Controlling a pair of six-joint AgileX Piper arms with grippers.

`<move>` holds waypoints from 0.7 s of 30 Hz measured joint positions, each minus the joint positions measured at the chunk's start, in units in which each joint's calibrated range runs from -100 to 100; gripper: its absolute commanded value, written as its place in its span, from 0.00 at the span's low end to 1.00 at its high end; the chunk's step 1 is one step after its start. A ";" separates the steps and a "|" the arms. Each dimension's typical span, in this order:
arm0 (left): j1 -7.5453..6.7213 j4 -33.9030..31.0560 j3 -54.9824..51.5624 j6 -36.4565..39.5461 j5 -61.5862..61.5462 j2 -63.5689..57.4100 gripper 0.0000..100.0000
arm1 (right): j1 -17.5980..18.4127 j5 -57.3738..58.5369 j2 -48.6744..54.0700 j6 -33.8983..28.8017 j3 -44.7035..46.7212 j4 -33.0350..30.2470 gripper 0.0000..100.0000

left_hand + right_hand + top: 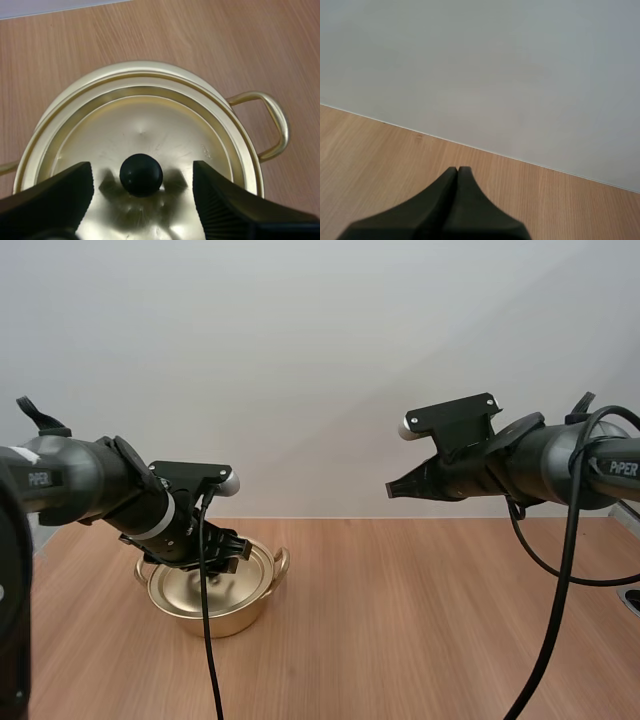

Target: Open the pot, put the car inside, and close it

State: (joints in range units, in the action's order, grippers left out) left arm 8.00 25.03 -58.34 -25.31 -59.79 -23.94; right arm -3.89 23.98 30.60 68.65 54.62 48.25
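Step in hand: closing the pot. The lid is on, so all three steps are complete.

1. Left gripper [228, 550]: it hovers directly over the pot [215, 615], which stands on the table [420, 620] at about 8 o'clock in the high view. The fingers are spread. In the left wrist view, one finger [55, 192] stands at 9 o'clock of the black knob [141, 174] and the other at 3 o'clock. Both are clear of the knob.
2. Lid [150, 120]: it is seated level inside the pot rim. One loop handle [272, 125] projects at 3 o'clock.
3. Right gripper [395, 489]: it is raised well above the table at 3 o'clock, pointing toward 9 o'clock. The fingers are pressed together on nothing.

Next move, as a judgement: keep the left fingers open, then rise away from the knob, leaving the lid on the pot.

Limits of observation:
- The lid covers the pot interior, so its contents cannot be seen.
- It is unclear whether the left fingertips are level with the knob or slightly above it.
- The left arm covers the pot's far rim in the high view.
- The opposite handle is cut off beside the left finger.
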 measured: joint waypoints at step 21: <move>0.00 0.00 3.50 -0.10 -1.09 -9.13 1.00 | 0.00 0.00 0.00 0.00 0.00 0.00 0.00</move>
State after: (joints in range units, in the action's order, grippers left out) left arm 8.00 25.03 -54.84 -25.41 -60.88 -33.06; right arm -3.89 23.98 30.60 68.65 54.62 48.25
